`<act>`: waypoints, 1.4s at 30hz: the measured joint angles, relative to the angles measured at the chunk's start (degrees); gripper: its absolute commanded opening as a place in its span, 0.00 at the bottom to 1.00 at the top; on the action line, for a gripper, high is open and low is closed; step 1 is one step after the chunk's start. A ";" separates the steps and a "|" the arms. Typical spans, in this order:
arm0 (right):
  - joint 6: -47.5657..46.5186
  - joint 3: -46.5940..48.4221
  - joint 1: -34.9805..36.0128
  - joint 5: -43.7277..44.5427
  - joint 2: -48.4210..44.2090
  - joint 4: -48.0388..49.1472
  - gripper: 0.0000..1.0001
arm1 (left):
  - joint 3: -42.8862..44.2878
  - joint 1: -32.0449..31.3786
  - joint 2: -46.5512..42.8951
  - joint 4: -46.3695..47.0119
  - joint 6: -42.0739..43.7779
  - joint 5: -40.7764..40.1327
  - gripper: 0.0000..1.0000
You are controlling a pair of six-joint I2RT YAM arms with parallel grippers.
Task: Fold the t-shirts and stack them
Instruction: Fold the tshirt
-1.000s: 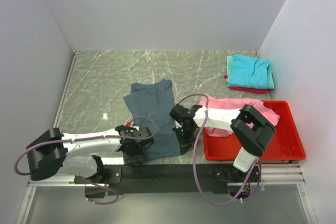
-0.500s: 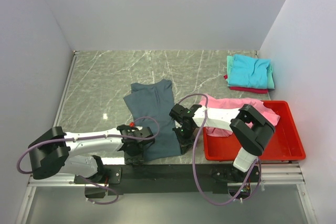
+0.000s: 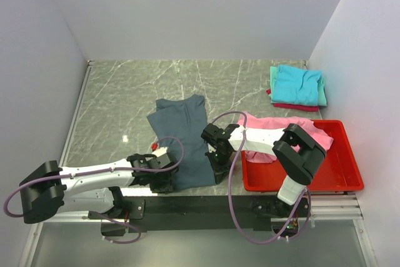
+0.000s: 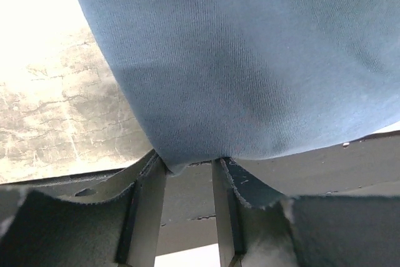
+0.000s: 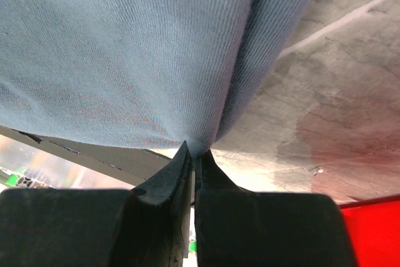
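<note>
While the dark slate blue-grey cloth t-shirt (image 3: 183,136) lay lengthwise on the grey marbled worktop (image 3: 119,98), its hem reaching the near edge about midway along, both of my grippers were at that hem.

(a) Top view. My left gripper (image 3: 165,179) sat at the hem's left corner and my right gripper (image 3: 217,173) at its right corner.

(b) Left wrist view. My left fingers (image 4: 147,217) stood partly spread with a clear gap between them. The shirt's edge lay just at their tips; whether it touched the pads I could not tell.

(c) Right wrist view. My right jaws were pressed together, pinching a folded edge of the same shirt.

Elsewhere, a pink cloth t-shirt (image 3: 275,130) was draped over the far-left rim of the red plastic bin (image 3: 331,176) at the near right corner. A folded stack lay in the far right corner, with a turquoise tee (image 3: 297,84) on top, a mint tee (image 3: 321,97) beneath it and a red tee (image 3: 292,107) at the bottom.
</note>
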 measured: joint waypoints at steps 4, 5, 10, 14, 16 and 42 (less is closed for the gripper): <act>0.00 0.00 0.00 0.00 0.02 0.00 0.00 | 0.04 0.02 0.61 0.46 -1.07 -0.13 0.23; 0.00 0.00 0.00 0.00 0.02 0.00 0.00 | 0.13 0.07 0.90 0.63 -1.51 -0.13 0.18; 0.02 0.00 0.00 0.04 0.00 -0.04 0.00 | 1.22 0.11 2.89 0.46 -2.51 -0.13 0.01; 0.02 0.07 0.00 0.15 0.00 -0.20 0.00 | 1.31 0.13 2.73 0.04 -3.19 0.00 0.01; 0.00 0.33 0.00 0.46 0.00 -0.68 0.00 | 1.29 0.13 2.25 -0.79 -3.30 0.00 0.01; -0.57 10.60 0.00 0.33 -15.72 -24.63 0.00 | 15.58 -1.42 -9.86 -18.51 -7.21 11.10 0.01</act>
